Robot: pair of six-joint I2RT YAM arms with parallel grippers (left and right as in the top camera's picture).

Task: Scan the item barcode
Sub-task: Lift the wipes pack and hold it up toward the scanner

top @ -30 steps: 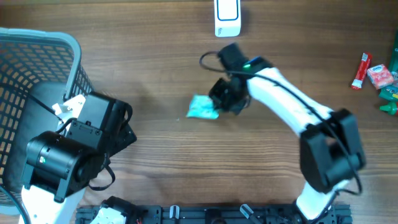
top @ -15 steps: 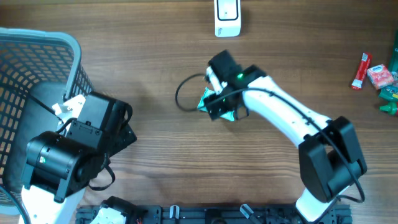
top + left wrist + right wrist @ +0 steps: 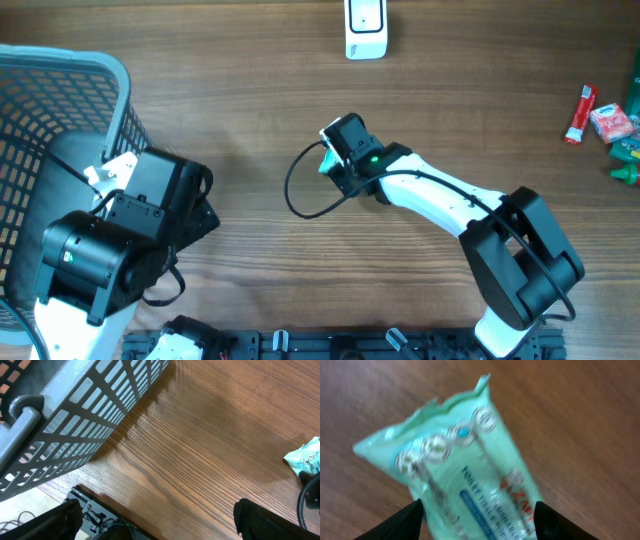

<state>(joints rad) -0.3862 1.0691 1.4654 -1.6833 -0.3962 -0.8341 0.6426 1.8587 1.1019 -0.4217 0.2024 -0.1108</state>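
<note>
The right arm stretches low from the near right toward mid-table. The right gripper (image 3: 477,521) straddles a teal tissue pack (image 3: 465,472) there; whether its fingers pinch it, I cannot tell. The left gripper (image 3: 155,522) gapes wide beside the grey basket (image 3: 75,425).

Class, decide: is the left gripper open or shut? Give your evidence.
Open. The wrist view shows the left gripper with its fingers far apart and nothing held between them.
</note>
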